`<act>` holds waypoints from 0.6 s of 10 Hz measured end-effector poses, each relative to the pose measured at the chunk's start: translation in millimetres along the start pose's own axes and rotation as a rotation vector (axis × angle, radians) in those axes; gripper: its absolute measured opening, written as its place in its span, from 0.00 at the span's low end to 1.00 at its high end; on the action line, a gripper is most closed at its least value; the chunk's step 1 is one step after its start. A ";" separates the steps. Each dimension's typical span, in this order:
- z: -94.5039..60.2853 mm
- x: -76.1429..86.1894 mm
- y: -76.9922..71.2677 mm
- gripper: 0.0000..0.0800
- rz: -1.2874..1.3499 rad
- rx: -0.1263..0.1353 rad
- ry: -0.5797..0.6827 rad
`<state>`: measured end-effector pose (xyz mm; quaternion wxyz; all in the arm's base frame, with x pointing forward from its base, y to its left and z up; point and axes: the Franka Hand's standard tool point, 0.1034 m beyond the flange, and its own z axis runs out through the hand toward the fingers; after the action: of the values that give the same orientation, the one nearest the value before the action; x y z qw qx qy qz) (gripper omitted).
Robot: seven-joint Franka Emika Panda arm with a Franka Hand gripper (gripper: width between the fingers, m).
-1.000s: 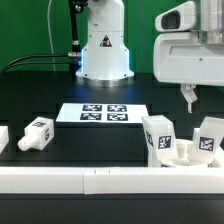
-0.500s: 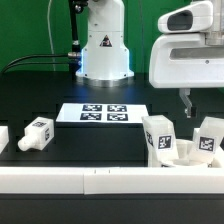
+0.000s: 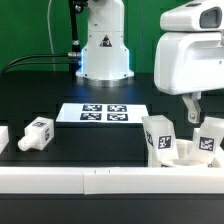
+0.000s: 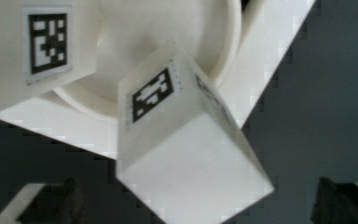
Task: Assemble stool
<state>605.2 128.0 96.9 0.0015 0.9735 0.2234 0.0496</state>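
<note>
My gripper (image 3: 192,112) hangs open and empty just above the stool parts at the exterior view's right. Two chunky white legs with tags stand there, one (image 3: 159,138) nearer the middle and one (image 3: 210,138) at the far right, with the round seat (image 3: 181,150) low between them. A third leg (image 3: 37,133) lies at the left. In the wrist view a tagged leg (image 4: 185,135) lies between my dark fingertips (image 4: 44,200), in front of the seat disc (image 4: 105,70). My gripper (image 4: 194,205) touches nothing.
The marker board (image 3: 104,113) lies flat in the middle of the black table. A white border rail (image 3: 90,177) runs along the front edge. The robot base (image 3: 103,45) stands at the back. Another white part (image 3: 3,137) shows at the far left edge.
My gripper has turned well round, staying at about the same height and place. The parts have not moved.
</note>
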 end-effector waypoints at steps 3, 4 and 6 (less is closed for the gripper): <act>3.3 -2.7 1.7 0.81 -0.304 -0.038 -0.010; 5.5 -5.7 1.3 0.81 -0.412 -0.046 -0.021; 10.6 -10.4 6.9 0.81 -0.567 -0.058 -0.044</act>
<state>599.9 117.5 85.5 0.0481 0.8726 0.4850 0.0323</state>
